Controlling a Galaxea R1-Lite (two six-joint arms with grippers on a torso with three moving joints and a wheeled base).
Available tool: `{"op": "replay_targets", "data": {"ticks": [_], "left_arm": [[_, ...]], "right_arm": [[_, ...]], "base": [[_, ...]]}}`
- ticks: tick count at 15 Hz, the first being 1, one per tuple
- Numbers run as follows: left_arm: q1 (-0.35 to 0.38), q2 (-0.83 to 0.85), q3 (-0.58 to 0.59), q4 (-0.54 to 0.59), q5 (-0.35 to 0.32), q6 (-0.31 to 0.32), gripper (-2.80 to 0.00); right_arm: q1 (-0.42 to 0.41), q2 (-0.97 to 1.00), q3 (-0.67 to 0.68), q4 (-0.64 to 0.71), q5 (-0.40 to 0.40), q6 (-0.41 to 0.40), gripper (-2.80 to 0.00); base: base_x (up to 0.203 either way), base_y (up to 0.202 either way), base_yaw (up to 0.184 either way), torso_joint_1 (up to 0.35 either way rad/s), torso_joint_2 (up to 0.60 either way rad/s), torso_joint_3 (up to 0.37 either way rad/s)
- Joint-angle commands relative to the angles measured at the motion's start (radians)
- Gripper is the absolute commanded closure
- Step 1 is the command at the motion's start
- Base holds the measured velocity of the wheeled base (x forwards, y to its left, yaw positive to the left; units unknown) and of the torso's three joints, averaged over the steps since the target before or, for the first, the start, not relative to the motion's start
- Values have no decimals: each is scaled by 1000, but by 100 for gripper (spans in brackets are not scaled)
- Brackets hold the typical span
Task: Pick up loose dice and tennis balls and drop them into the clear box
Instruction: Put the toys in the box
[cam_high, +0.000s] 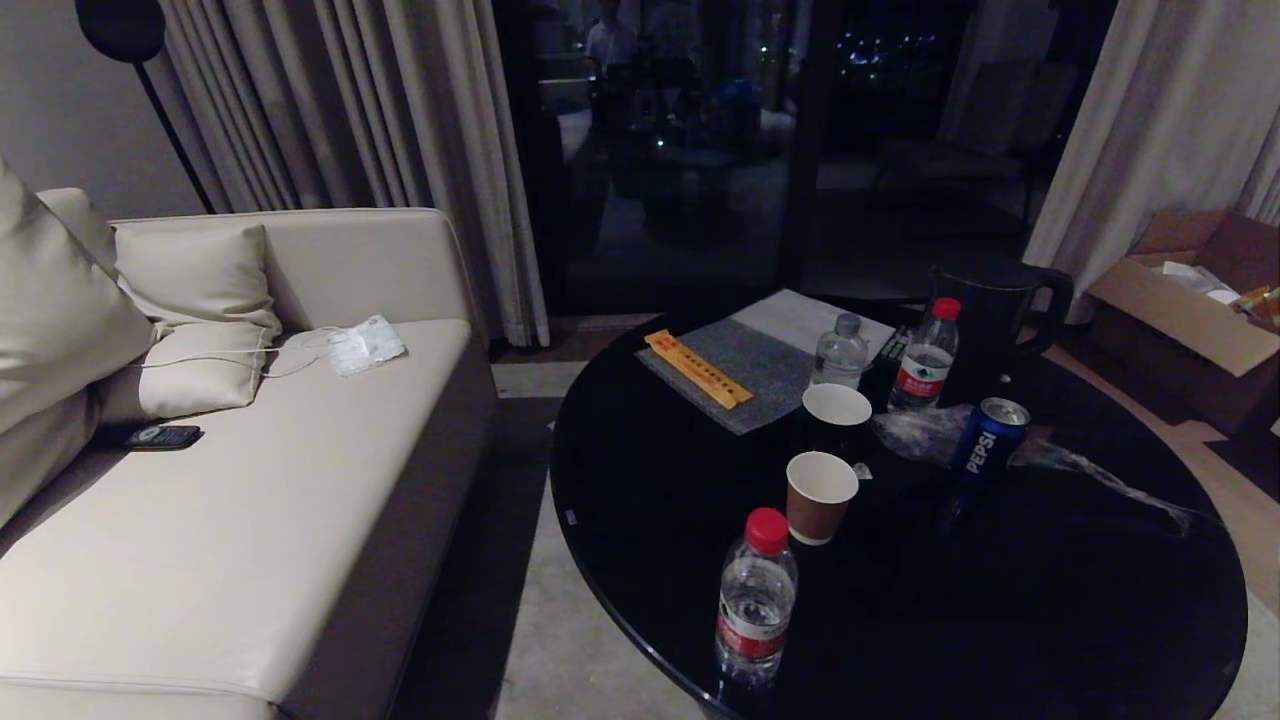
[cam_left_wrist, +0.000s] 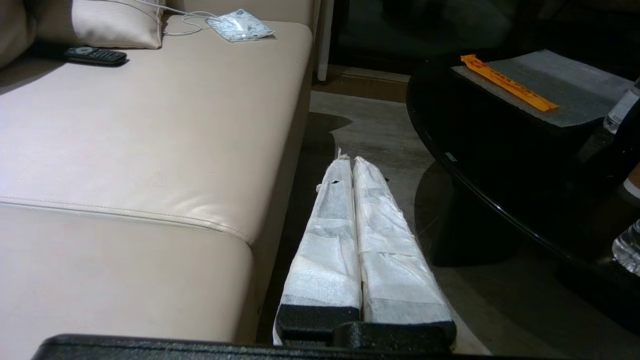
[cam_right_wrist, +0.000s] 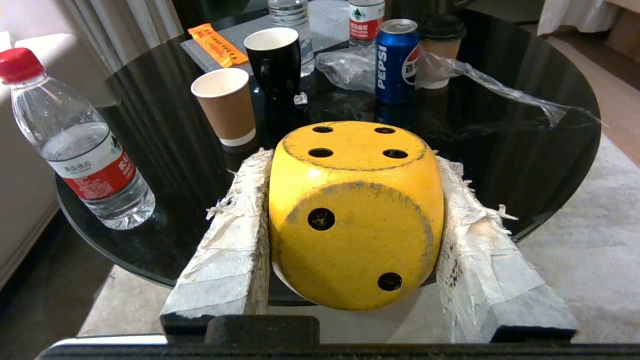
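Our right gripper (cam_right_wrist: 350, 200) jaws clamp yellow die (cam_right_wrist: 356, 215) above black desk (cam_right_wrist: 525, 150) edge; our left gripper (cam_left_wrist: 351, 165) jaws pressed together beside sofa (cam_left_wrist: 150, 140).

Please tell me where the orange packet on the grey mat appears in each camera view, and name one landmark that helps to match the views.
Head view: orange packet lies diagonally on the grey mat, far side of the black round table.
Left wrist view: orange packet, upper right, on the same mat.
Right wrist view: orange packet, near the top, left of the black mug.
Shared landmark: the grey mat.
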Motion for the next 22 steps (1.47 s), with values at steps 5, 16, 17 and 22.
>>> {"op": "replay_targets", "data": {"ticks": [5,16,17,22], "left_arm": [[0,2,2,3,-3,37,0],[0,2,2,3,-18,69,0],[0,2,2,3,-18,71,0],[0,2,2,3,-18,71,0]], "right_arm": [[0,1,0,0,1,-3,0],[0,1,0,0,1,-3,0],[0,1,0,0,0,-3,0],[0,1,0,0,1,-3,0]], "base": [[0,0,0,0,0,0],[-140,0,-2,1,3,2],[-185,0,-2,2,2,-2],[-182,0,-1,1,2,3]]}}
